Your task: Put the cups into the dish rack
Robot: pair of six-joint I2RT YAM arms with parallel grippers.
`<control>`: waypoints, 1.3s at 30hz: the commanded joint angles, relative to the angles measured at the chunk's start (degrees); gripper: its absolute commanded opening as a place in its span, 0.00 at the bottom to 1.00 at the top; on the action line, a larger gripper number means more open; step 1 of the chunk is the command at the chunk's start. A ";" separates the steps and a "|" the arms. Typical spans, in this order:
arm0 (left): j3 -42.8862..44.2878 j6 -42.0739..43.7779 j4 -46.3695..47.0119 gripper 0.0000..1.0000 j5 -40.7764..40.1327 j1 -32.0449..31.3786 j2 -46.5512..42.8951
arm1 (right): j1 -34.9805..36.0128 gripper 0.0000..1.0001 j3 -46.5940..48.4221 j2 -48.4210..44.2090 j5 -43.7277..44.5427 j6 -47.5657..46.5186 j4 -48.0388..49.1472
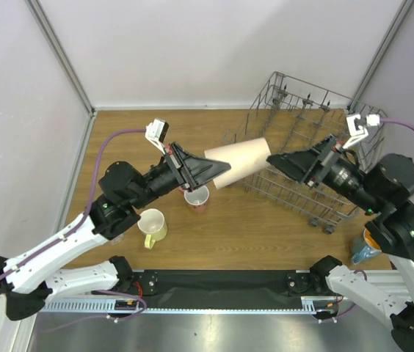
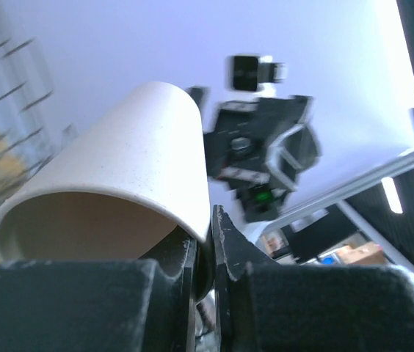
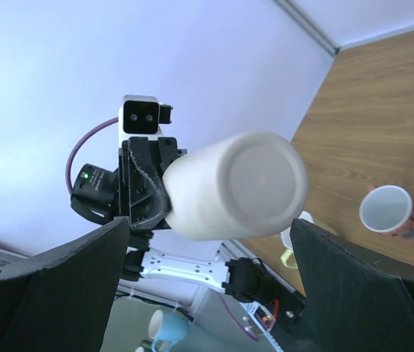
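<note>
**Q:** Which step?

**A:** Mid-air handover, I'd say. My left gripper [image 1: 218, 170] is clenched on the rim of the beige cup [image 1: 240, 160], with one finger inside the mouth and one outside. The cup is on its side above the table [image 1: 266, 235], base pointing at my right gripper [image 1: 273, 160].

**Q:** What's the right one doing?

**A:** It's spread wide and grasping nothing. Its tips are just beside the cup's base. I can't tell if they touch.

**Q:** Where's the rack?

**A:** The dish rack [image 1: 288, 187] is at the far right of the table, behind my right gripper. I see no cups in it, so the task looks barely started.

**Q:** Next move?

**A:** My guess is the right jaws go around the base end and close, and only then does the left let go. The cup is wide and smooth, so the jaws need to sit square on the body or it could slip. If the left lets go too soon, the cup drops.

**Q:** Other cups?

**A:** The salmon-pink mug [image 1: 197, 198] stands upright right under the left gripper. The pale yellow mug [image 1: 153, 224] is near the left arm, and the blue tumbler [image 1: 363, 249] sits by the right arm. I can't make out the glass.

**Q:** Surface and room?

**A:** The tabletop is brown wood with a black strip [image 1: 222, 281] along the near edge. Plain pale walls [image 1: 192, 44] close it in on three sides.
</note>
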 commanded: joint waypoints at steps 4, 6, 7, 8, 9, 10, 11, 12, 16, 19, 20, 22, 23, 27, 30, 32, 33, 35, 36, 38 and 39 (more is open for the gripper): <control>-0.92 -3.60 26.27 0.00 0.08 0.36 3.10 | -0.13 1.00 -2.53 3.06 -4.58 4.69 11.99; -0.83 -3.69 26.98 0.00 0.34 0.36 3.89 | -0.13 1.00 -3.50 2.79 -4.50 5.65 14.01; -0.83 -3.78 27.51 0.00 0.43 0.36 3.98 | -0.21 1.00 -4.20 2.71 -4.50 5.83 14.71; -1.27 -4.04 28.12 0.00 0.35 0.36 4.42 | -0.21 1.00 -4.47 2.62 -4.50 6.09 16.02; -1.53 -4.57 28.56 0.00 0.52 0.36 4.68 | -0.30 1.00 -4.56 2.53 -4.06 6.10 16.56; -1.97 -5.44 30.13 0.00 0.43 0.36 4.86 | -0.22 1.00 -4.73 2.44 -3.71 6.10 16.91; -2.85 -5.97 30.84 0.00 0.35 0.36 5.12 | -0.21 1.00 -5.08 2.27 -3.27 6.36 17.96; -3.38 -6.41 31.46 0.00 0.26 0.36 5.21 | -0.21 0.99 -5.26 2.09 -2.57 6.36 18.49; -5.75 -8.61 35.60 0.00 -0.88 0.36 5.65 | -0.30 0.95 -5.88 2.44 -2.12 6.89 20.43; -5.76 -9.05 35.51 0.00 -0.45 0.36 6.27 | -0.21 0.93 -5.70 2.53 -1.60 6.80 20.87; -5.84 -9.05 35.60 0.00 -0.53 0.36 6.27 | -0.21 0.91 -5.70 2.35 -0.90 6.54 21.22; -5.93 -8.97 35.07 0.00 -0.62 0.36 6.09 | -0.21 0.86 -5.62 2.27 -0.19 6.36 20.96; -5.84 -8.88 34.98 0.01 -0.62 0.36 6.09 | -0.21 0.84 -5.61 2.44 -0.36 6.27 20.52; -5.84 -8.70 35.07 0.00 -0.53 0.27 6.44 | -0.13 0.78 -5.70 3.14 -0.72 6.71 20.43; -6.19 -9.14 35.95 0.00 -0.27 0.18 6.80 | -0.21 0.74 -6.14 3.06 -0.89 6.71 21.31; -6.37 -9.23 36.48 0.00 -0.01 0.10 6.97 | -0.13 0.74 -6.05 3.41 -1.42 6.80 22.36; -6.37 -9.32 36.48 0.00 0.08 0.09 7.15 | -0.21 0.74 -5.97 3.76 -1.77 6.89 22.37; -6.54 -9.67 36.13 0.00 0.43 -0.08 7.32 | -0.21 0.77 -6.23 3.76 -1.86 6.98 22.54; -6.72 -9.84 36.30 0.00 0.35 -0.17 7.41 | -0.21 0.78 -6.32 3.59 -1.60 7.15 22.72; -6.90 -9.93 36.48 0.00 0.43 -0.17 7.32 | -0.21 0.79 -6.14 3.76 -1.60 6.89 22.54; -7.07 -9.93 36.48 0.00 0.35 -0.26 7.24 | -0.21 0.79 -5.88 3.85 -1.51 6.80 22.37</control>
